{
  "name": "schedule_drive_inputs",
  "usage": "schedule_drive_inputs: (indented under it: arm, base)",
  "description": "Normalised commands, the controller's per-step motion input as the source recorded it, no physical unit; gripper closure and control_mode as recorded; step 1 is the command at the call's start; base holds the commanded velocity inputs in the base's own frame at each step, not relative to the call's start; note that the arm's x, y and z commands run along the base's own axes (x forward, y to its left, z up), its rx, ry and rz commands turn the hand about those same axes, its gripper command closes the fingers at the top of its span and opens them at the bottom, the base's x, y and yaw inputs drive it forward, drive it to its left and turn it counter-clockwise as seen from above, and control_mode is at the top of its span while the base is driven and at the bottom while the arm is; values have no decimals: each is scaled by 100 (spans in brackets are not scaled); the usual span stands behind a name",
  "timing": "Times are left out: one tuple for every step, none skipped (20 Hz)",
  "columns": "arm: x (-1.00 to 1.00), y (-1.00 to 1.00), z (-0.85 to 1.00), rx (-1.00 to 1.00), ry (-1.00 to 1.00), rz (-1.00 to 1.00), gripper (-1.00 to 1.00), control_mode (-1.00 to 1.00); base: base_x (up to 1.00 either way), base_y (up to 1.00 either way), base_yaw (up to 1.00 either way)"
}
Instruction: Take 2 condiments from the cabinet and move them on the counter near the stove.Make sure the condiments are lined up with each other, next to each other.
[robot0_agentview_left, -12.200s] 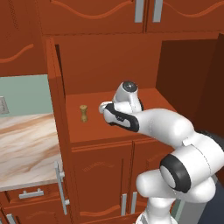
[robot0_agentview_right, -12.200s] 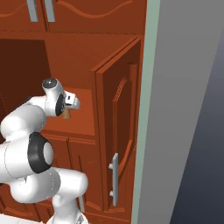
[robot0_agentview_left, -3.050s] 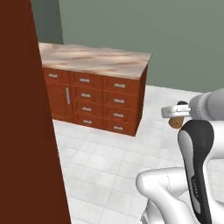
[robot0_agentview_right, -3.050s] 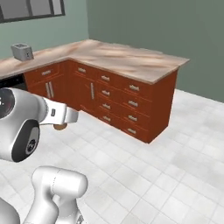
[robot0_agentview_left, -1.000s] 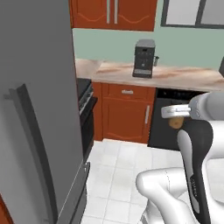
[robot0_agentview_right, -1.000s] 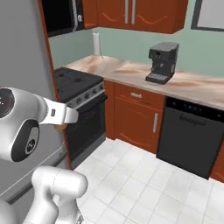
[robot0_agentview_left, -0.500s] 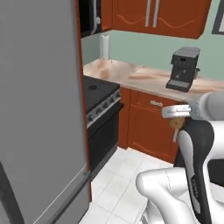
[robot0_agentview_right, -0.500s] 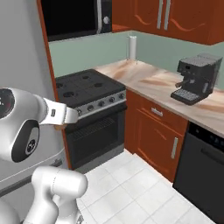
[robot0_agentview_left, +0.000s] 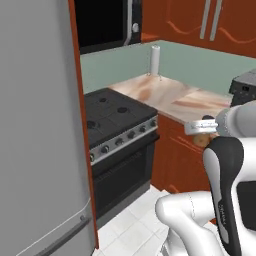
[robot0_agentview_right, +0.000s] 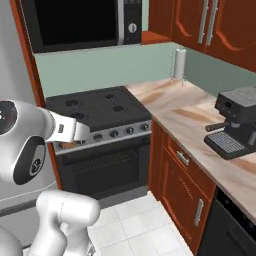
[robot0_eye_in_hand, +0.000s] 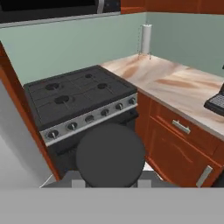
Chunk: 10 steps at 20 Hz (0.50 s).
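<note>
The step in hand is the carrying: the gripper (robot0_agentview_right: 70, 140) holds 1 condiment (robot0_eye_in_hand: 110, 155) between narrow jaws, in the air in front of the stove (robot0_agentview_right: 97, 111) and higher than its knob row, over the white tiled floor (robot0_agentview_right: 130, 220). In the hand view the black round cap of this shaker covers the place between the fingers, but I judge it is the wooden shaker; in the left base view only a small light-brown wooden part shows under the white hand. It is not yet set down. The counter (robot0_agentview_right: 200, 125) begins directly at the right side of the stove; it is a flat beige-pink marble-look top with brown veins, over red-brown panelled fronts with silver handles. The next move, I think, calls for carrying the shaker over the counter edge and placing it upright just beside the stove, with free space for the 2nd one. Farther from the stove stand a white paper roll (robot0_agentview_right: 179, 63) and a black coffee machine (robot0_agentview_right: 235, 122). The stove is matte black, with 4 round burners.
</note>
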Motion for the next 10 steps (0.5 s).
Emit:
schedule_drive_inputs:
  arm:
    - [0,0,0,0,0,0,100,100]
    - [0,0,0,0,0,0,100,100]
    - [0,0,0,0,0,0,100,100]
    - [0,0,0,0,0,0,100,100]
    - [0,0,0,0,0,0,100,100]
    - [0,0,0,0,0,0,100,100]
    - [0,0,0,0,0,0,100,100]
    - [0,0,0,0,0,0,100,100]
    - [0,0,0,0,0,0,100,100]
    - [0,0,0,0,0,0,100,100]
  base:
    - [24,-91,58]
    - [18,-96,58]
    - [12,-94,57]
    - [0,-79,58]
    - [0,-66,60]
    - [0,-58,60]
    - [0,-43,59]
    - [0,-38,57]
    - [3,-33,46]
    - [0,-22,38]
